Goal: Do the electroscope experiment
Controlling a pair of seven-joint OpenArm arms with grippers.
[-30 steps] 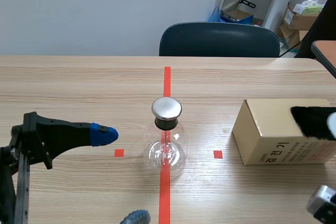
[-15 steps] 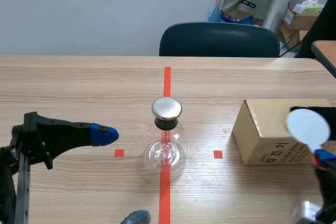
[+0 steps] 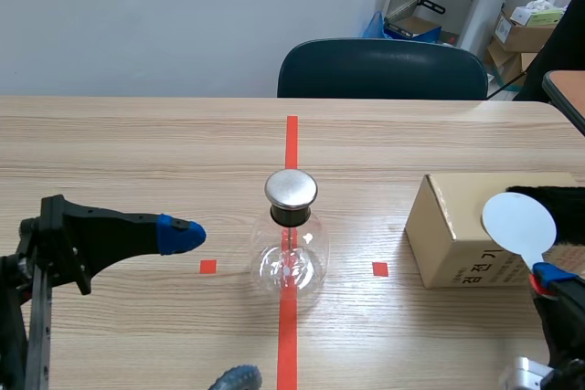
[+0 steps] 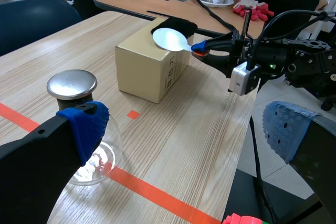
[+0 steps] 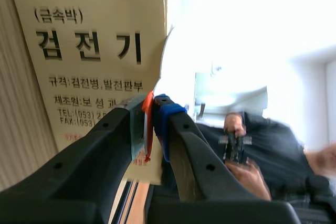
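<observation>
Right gripper (image 5: 152, 106), low at the table's near right edge, was clamped narrowly on the thin orange-red handle (image 5: 147, 129) of a white disc (image 3: 518, 221). Both pads pressed against the handle. The disc stood up above the fingers, tilted toward the cardboard box (image 3: 457, 226), and in the scene view it overlapped the box's front face. Whether it touched the box could not be told.

On the other side, the left gripper (image 4: 184, 129) hung well above the table's near left part with its fingers spread wide and nothing between them. One blue pad (image 3: 180, 233) pointed toward the glass flask (image 3: 289, 258) but stayed apart from it.

The flask stood upright at the table's middle, on the long red tape line (image 3: 291, 139), with a small red square (image 3: 207, 267) on its left and another (image 3: 379, 268) on its right. A round metal cap (image 3: 291, 188) sat on its black neck, well apart from the disc.

To the flask's right lay the box, printed with dark lettering on its front. A black furry cloth (image 3: 562, 203) rested on the box's top, behind the disc.

Past the wooden table (image 3: 137, 152), at its far edge, stood a dark blue chair (image 3: 382, 68).
</observation>
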